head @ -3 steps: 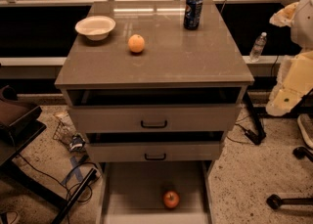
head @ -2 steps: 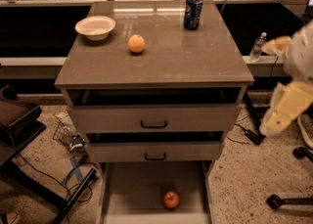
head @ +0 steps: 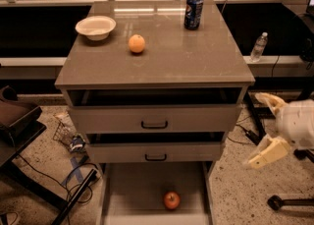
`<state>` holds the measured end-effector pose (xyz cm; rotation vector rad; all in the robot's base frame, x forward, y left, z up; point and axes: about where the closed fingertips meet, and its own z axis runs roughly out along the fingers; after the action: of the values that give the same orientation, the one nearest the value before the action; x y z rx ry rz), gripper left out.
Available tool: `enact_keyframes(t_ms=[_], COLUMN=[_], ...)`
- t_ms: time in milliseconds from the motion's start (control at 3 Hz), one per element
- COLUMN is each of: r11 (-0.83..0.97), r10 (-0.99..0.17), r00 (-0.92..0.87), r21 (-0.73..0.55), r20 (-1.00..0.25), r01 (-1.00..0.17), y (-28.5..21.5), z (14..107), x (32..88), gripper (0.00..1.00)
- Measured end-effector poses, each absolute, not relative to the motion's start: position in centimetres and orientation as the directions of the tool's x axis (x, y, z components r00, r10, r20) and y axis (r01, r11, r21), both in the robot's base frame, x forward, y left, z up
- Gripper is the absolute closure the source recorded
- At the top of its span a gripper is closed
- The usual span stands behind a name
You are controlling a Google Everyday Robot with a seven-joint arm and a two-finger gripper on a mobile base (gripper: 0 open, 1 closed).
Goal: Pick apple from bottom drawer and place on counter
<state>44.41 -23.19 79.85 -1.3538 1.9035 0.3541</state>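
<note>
The apple [head: 171,200], small and red-orange, lies on the pale floor of the pulled-out bottom drawer [head: 132,197], near its front middle. The counter [head: 162,62] is the grey-brown top slab of the cabinet. My gripper [head: 265,130] is at the right edge of the view, beside the cabinet at the height of the two upper drawers, well right of and above the apple. Its two pale fingers [head: 267,153] are spread apart and hold nothing.
On the counter stand a white bowl [head: 95,26], an orange [head: 137,43] and a blue soda can [head: 193,11]. Two handled drawers [head: 154,121] sit above the bottom one. A water bottle [head: 258,47] stands at the right. Cables and clutter [head: 73,143] lie on the floor at left.
My gripper and arm have dropped from beside the counter's right edge down to the level of the handled drawers. The apple and the things on the counter have not moved.
</note>
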Motion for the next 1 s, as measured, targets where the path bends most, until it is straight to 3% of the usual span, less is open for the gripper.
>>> enact_keyframes(t_ms=[333, 1000], r11=[0.459, 0.454], r10=[-0.629, -0.614], r00=[-0.127, -0.138], r21=[-0.235, -0.204], r20=[-0.767, -0.777], r01=[-0.857, -0.868], y=[-25.2, -23.9], z=[78.9, 74.4], x=[44.9, 45.3], gripper=[0.00, 0.00])
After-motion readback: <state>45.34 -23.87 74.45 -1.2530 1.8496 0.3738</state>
